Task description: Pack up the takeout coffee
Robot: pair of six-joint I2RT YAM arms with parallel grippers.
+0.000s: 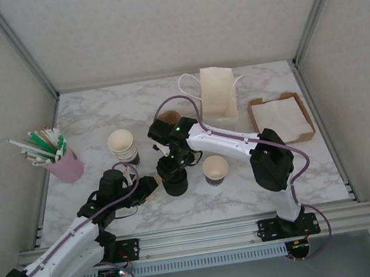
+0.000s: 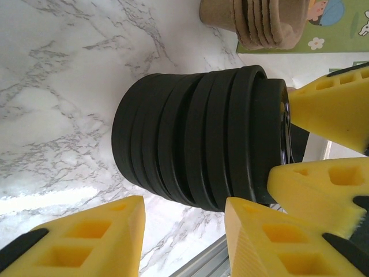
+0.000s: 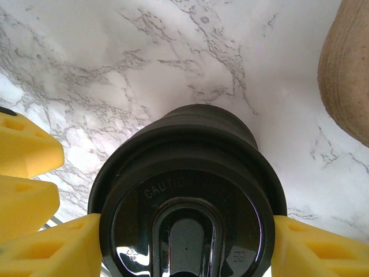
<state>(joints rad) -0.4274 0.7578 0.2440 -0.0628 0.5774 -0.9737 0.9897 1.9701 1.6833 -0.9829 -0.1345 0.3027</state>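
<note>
The squat stack of black lids stands on the marble at centre front. My right gripper reaches down onto it, and its yellow fingers are on both sides of the top lid, but the right gripper is not yet shut on that lid. My left gripper is open just left of the stack; its fingers are short of the stack. The right fingers straddle the top lid. A single dark paper cup, cream inside, stands lidless right of the stack.
Lidless cream-rimmed cups are stacked behind the left gripper. A pink cup of straws is at the left. A paper bag stands at the back, with a napkin tray at the right and a brown cup behind the right arm.
</note>
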